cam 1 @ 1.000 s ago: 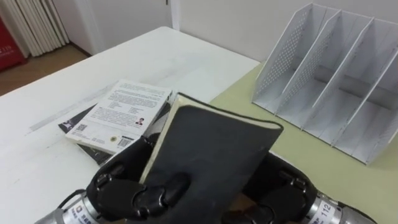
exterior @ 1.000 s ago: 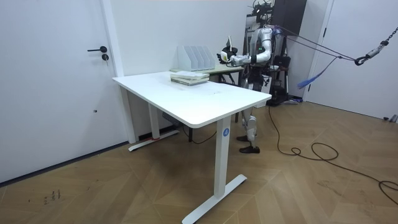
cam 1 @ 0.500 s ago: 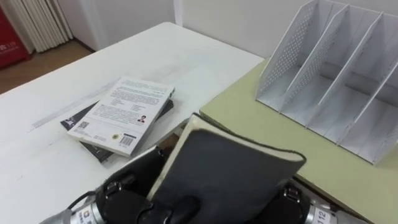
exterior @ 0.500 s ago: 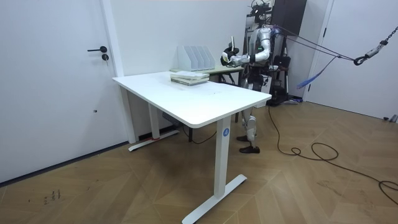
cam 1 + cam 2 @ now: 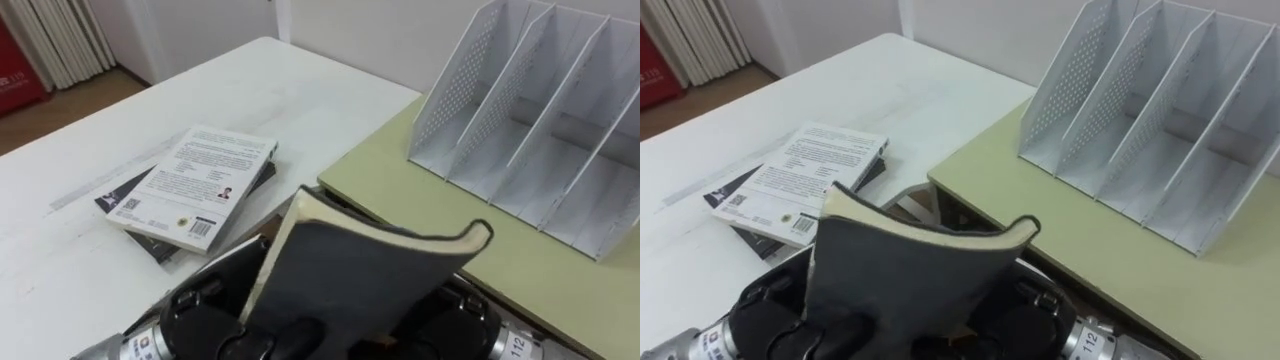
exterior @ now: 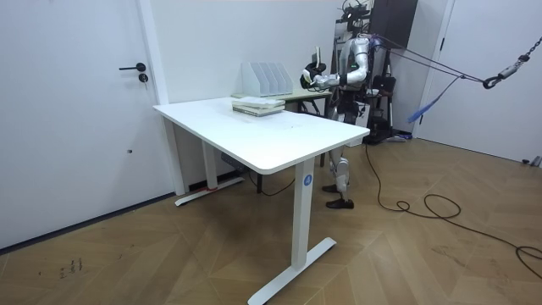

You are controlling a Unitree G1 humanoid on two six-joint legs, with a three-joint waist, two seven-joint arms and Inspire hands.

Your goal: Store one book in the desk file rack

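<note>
I hold a black book with cream page edges upright in front of me, its top edge bowed. My left hand is curled round its lower left side, thumb on the cover. My right hand is closing on the lower right side from behind, partly hidden by the book. The grey perforated file rack with several slots stands beyond the book on the pale green desk, slots facing me. In the room view the book stands up at chest height, right of the rack.
A stack of two books, a white one on a dark one, lies on the white table to my left. The white table meets the green desk, with a narrow gap between them. I stand at the desk's far end in the room view.
The book has tilted a little and moved a little right toward the rack. Its top edge now bows over. My left hand keeps its hold, and my right hand is closing.
</note>
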